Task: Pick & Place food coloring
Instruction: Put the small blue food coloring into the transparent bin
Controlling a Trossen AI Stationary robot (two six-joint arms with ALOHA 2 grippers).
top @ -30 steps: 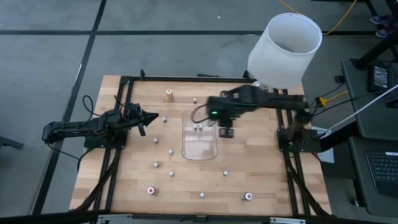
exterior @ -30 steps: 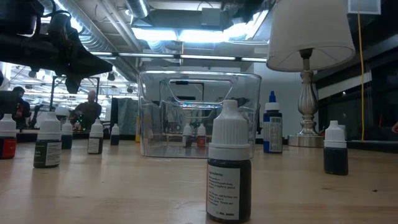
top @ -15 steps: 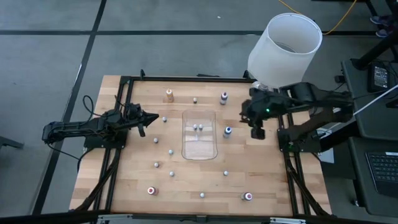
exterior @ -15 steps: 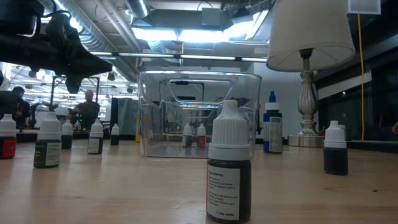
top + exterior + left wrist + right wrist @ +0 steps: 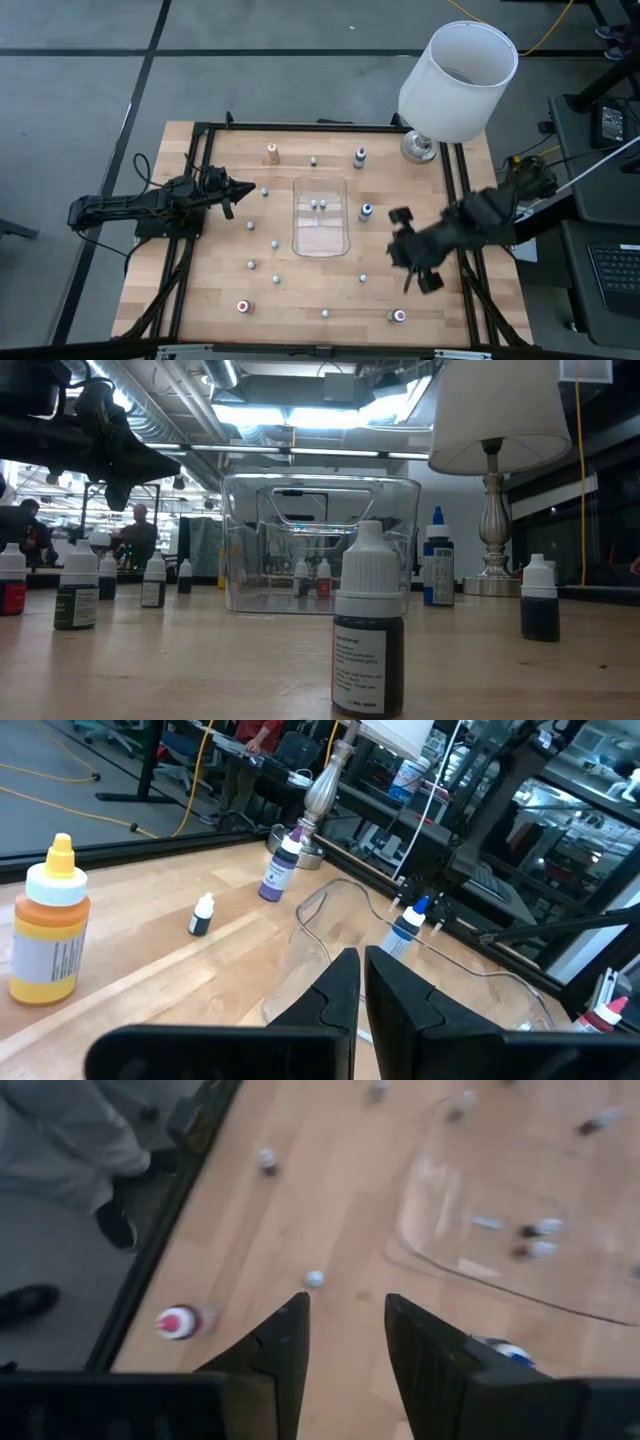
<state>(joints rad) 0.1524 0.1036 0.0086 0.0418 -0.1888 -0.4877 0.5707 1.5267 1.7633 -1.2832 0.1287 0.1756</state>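
Printed matter visible on the bottles: none legible.
The nearest dark bottle [image 5: 368,628] in the low view carries a white label with several lines of small print, too fine to read; the orange bottle [image 5: 44,923] in the left wrist view likewise bears a white label with unreadable print. No brand, number or sign can be made out elsewhere.
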